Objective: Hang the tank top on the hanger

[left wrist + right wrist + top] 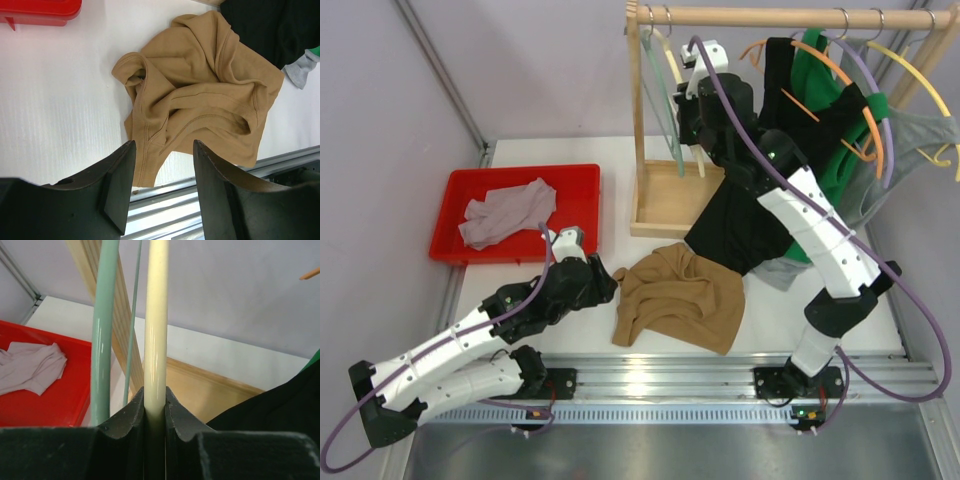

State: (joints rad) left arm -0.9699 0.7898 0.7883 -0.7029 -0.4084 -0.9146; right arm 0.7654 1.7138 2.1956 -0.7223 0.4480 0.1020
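The tan tank top (672,298) lies crumpled on the white table near the front edge; it also shows in the left wrist view (200,95). My left gripper (607,284) is open and empty just left of it, and in its wrist view (164,147) one strap hem shows between the spread fingers. My right gripper (692,100) is raised at the rack and shut on the cream hanger (669,62), which hangs from the rail. In the right wrist view the cream hanger's rod (156,315) runs straight up out of the closed right gripper (155,390).
A pale green hanger (103,315) hangs right beside the cream one. The wooden rack (665,205) also holds a black top (740,225), a green garment and several coloured hangers. A red tray (520,172) at left holds a grey-lilac garment (505,212). A metal rail (720,375) runs along the front.
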